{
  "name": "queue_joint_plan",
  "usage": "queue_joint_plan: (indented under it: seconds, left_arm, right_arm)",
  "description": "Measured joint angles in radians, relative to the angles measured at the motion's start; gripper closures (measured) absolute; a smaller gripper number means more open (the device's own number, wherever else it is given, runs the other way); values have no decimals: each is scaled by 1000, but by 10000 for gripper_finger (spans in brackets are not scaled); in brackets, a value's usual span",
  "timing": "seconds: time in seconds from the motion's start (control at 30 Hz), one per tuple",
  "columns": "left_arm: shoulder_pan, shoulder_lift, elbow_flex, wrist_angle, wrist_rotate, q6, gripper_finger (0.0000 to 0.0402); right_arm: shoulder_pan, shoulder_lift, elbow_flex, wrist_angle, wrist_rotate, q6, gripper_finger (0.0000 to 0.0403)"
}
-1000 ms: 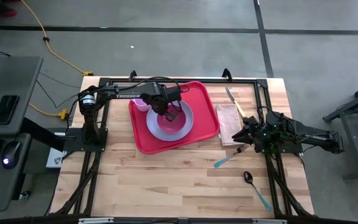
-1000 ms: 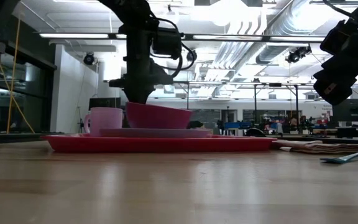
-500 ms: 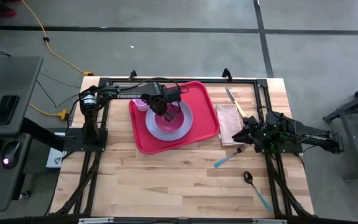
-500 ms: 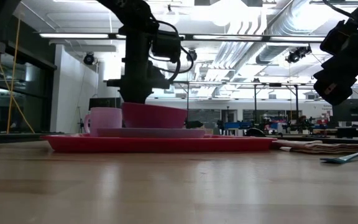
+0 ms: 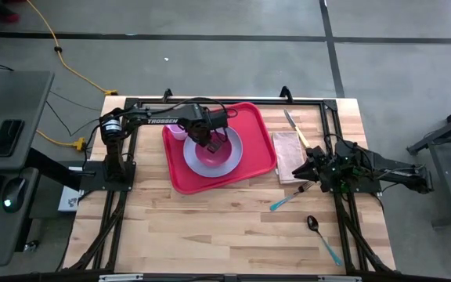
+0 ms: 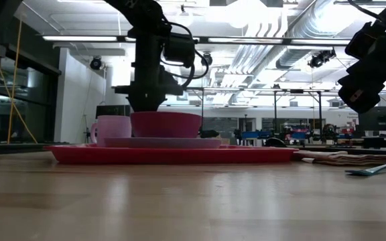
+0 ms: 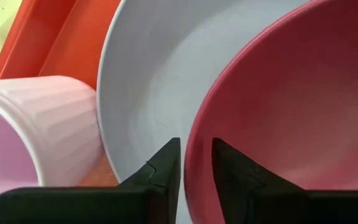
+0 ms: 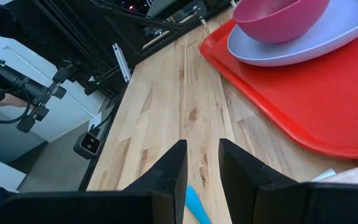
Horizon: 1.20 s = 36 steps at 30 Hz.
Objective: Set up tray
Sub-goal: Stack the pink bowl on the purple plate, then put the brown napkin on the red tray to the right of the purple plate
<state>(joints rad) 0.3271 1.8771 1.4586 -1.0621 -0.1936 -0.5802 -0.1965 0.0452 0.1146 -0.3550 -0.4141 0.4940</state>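
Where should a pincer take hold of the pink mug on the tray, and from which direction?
Probably the pink mug by its rim, from above: it stands upright and open-topped on the red tray, so a finger can drop inside the wall. Best the rim side away from the lavender plate, where the left pincer is letting go of the pink bowl. A handle is visible on the mug's left side.

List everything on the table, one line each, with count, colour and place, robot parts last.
tray: 1, red, table's far middle
plate: 1, lavender, on the tray
bowl: 1, pink, on the plate
cup: 1, pale pink, on the tray beside the plate
cloth: 1, tan, right of the tray
knife: 1, by the cloth's far edge
fork: 1, teal handle, near the cloth
spoon: 1, teal handle, table's near right
left pincer: straddling the bowl's rim
right pincer: waiting, open, above the table right of the tray
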Motion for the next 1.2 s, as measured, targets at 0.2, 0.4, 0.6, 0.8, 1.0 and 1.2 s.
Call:
queue_joint_plan:
  seconds: [0.2, 0.4, 0.6, 0.8, 1.0, 1.2]
  left_arm:
    - [0, 0, 1, -42, -1, 0, 270]
    - [0, -11, 1, -44, -1, -1, 268]
    - [7, -73, 3, -38, -33, -18, 268]
    - [6, -175, 3, -40, -26, -57, 268]
    - [-10, -303, 3, -13, 56, -109, 268]
    - [-85, -439, 3, 46, 77, -147, 268]
  right_arm:
    - [0, 0, 0, 0, 0, 0, 332]
    - [0, 0, 0, 0, 0, 0, 332]
    - [0, 0, 0, 0, 0, 0, 332]
    - [0, 0, 0, 0, 14, 2, 332]
    - [0, 0, 0, -4, 57, 22, 332]
    - [0, 0, 0, 1, 66, 23, 332]
